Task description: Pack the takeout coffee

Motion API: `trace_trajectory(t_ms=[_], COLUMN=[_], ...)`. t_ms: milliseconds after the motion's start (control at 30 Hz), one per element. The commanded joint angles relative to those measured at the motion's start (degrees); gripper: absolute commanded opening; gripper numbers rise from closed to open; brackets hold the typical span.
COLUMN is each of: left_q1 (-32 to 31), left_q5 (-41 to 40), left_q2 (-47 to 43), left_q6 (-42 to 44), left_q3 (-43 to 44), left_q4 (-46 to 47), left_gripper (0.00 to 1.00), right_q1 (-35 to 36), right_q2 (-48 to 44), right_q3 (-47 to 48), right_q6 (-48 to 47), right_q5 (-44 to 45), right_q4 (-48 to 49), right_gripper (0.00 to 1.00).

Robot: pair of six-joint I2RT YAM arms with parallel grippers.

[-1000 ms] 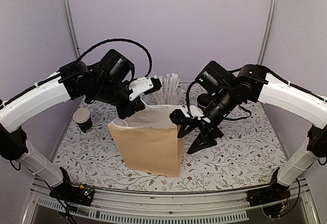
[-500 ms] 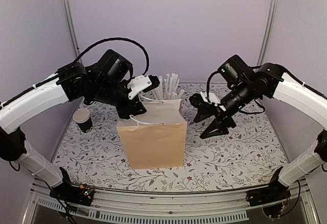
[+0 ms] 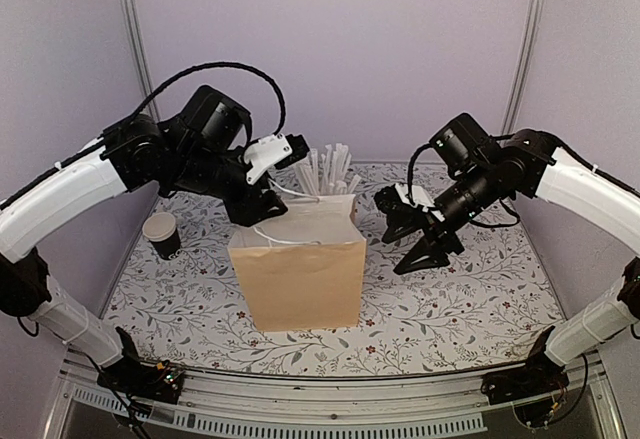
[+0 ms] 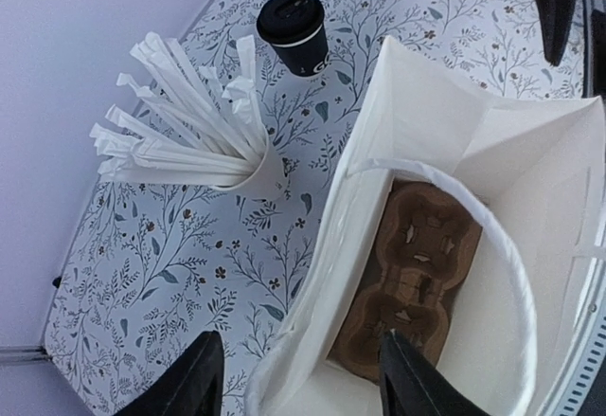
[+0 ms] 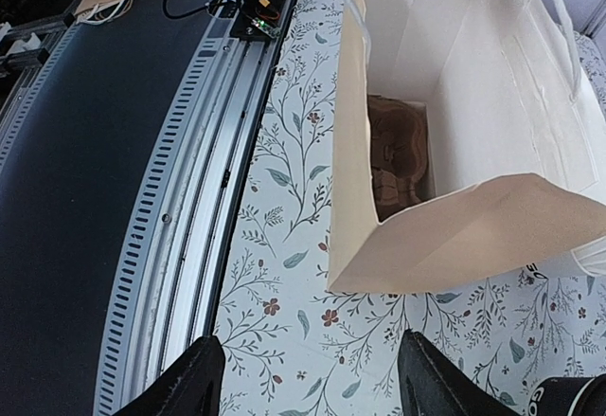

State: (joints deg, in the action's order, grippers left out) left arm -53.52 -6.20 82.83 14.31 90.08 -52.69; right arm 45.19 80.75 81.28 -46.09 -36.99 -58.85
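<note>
Two black cups on the counter [image 3: 470, 299]. At the far left of the top view, an open black cup [image 3: 162, 234], white inside, no lid, standing up, well apart from the paper bag [image 3: 297, 274] in the middle. At the top middle of the left wrist view, a lidded black cup [image 4: 295, 32], also standing up, near the white cup of straws [image 4: 258, 174] and past the bag. Probably the same cup as the dark shape with white letters [image 5: 566, 399] in the lower right corner of the right wrist view, just beside one dark finger [image 5: 440, 378]. Hard to pick out in the top view. Left jaws: spread wide, holding nothing, hanging over the open mouth of the bag, with the brown cup carrier [image 4: 414, 283] down at the bottom. Right jaws: spread wide too, holding nothing, to the right of the bag, tips pointing down at the counter. Looks like a job for the right arm [image 3: 575, 184], being much nearer to the lidded cup; for the left arm [image 3: 70, 194], the open cup on its own side. Then up over the bag's rim and down into a hole of the carrier. Mind the soft bag wall: easy to knock.
</note>
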Motion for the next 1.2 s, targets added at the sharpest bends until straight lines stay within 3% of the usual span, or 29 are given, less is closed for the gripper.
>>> trace_trajectory(t_ms=[0, 233, 367, 467, 567, 667, 733, 1033, 1167], left_q1=[3.32, 4.14, 4.14, 4.18, 4.2, 4.13, 4.06, 0.15, -2.96], left_q5=[5.44, 5.64, 10.51, 10.47, 8.56, 8.51, 8.01, -6.73, -7.47], left_q2=[-1.47, 3.5, 3.85, 3.83, 4.21, 4.75, 5.04, 1.71, 1.01], left_q6=[0.39, 1.47, 1.54, 1.35, 1.01, 0.67, 0.31, -1.34, -2.07], left_q3=[-0.28, 3.89, 3.56, 2.36, 1.33, 1.57, 2.24, 6.94, 5.27], left_q4=[0.53, -0.83, -1.77, -1.96, -2.03, -2.44, -2.66, -4.98, -2.14], left_gripper=[0.58, 0.47, 0.42, 0.33, 0.3, 0.18, 0.01, 0.0, 0.0], right_q1=[-0.75, -1.79, -3.41, -4.47, -5.34, -6.31, -7.06, -9.23, -9.78], right_q2=[-1.19, -2.71, -3.38, -3.7, -4.42, -4.87, -4.75, -3.85, -4.02], right_q3=[-0.92, -2.17, -3.41, -4.64, -5.92, -6.81, -7.11, -6.88, -7.18], right_q6=[0.3, 0.18, 0.0, -0.05, -0.06, 0.05, -0.04, 0.85, 1.16], right_q5=[-0.86, 0.08, -0.36, -0.7, -0.89, -0.74, -0.61, -1.57, -1.1], right_q4=[1.43, 1.35, 1.44, 1.77, 2.63, 3.52, 3.74, 4.19, 5.83], right_gripper=[0.66, 0.66, 0.66, 0.65, 0.65, 0.65, 0.65, 0.64, 0.63])
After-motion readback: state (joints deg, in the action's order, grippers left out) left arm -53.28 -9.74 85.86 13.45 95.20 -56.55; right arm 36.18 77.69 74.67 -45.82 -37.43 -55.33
